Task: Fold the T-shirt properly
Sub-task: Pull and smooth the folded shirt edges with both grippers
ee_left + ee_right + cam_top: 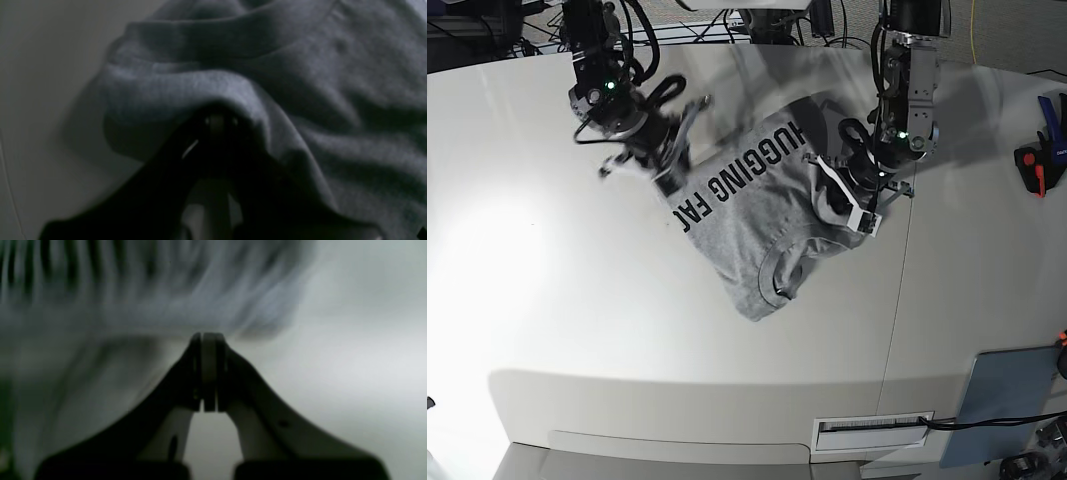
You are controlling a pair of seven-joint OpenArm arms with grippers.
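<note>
Grey lettered T-shirt (747, 215) lies rumpled on table.

2 black arms, green indicator lights, looping black cables, white-trimmed left end effector (859, 205)

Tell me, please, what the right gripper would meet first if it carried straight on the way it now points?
Probably the T-shirt. In its wrist view the right gripper, shut, points at blurred grey cloth just beyond its tips. Depth is unclear, so whether it already touches the cloth cannot be told.
</note>
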